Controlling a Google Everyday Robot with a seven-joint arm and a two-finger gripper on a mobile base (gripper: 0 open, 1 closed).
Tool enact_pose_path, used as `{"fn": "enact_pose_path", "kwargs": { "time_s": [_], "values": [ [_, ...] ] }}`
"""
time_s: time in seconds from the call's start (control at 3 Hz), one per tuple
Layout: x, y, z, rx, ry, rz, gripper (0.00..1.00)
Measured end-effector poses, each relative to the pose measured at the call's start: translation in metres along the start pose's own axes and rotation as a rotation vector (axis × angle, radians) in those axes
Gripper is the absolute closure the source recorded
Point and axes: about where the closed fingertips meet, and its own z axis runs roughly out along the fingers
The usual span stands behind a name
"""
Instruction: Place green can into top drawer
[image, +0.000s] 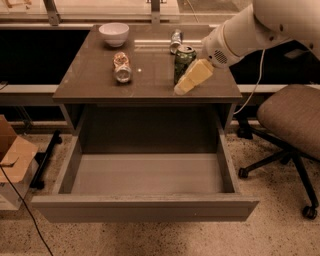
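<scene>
The green can (183, 60) stands upright on the brown table (95, 80), right of centre. My gripper (186, 84) reaches in from the upper right on a white arm. Its cream-coloured fingers (192, 77) lie just right of and in front of the can, partly covering its lower right side. The top drawer (145, 207) is pulled fully open below the table, and nothing shows inside it.
A tan-orange patterned can (121, 67) lies on its side at the table's middle left. A white bowl (114, 34) stands at the back left. A small silver can (175, 41) lies behind the green can. An office chair (290, 125) stands at the right, a cardboard box (12, 160) at the left.
</scene>
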Motion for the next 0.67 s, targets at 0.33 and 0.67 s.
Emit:
{"fn": "enact_pose_path", "kwargs": {
  "time_s": [0.33, 0.67],
  "values": [
    [-0.006, -0.012, 0.014, -0.011, 0.014, -0.016, 0.0],
    [-0.013, -0.02, 0.03, -0.024, 0.025, -0.024, 0.0]
  ]
}}
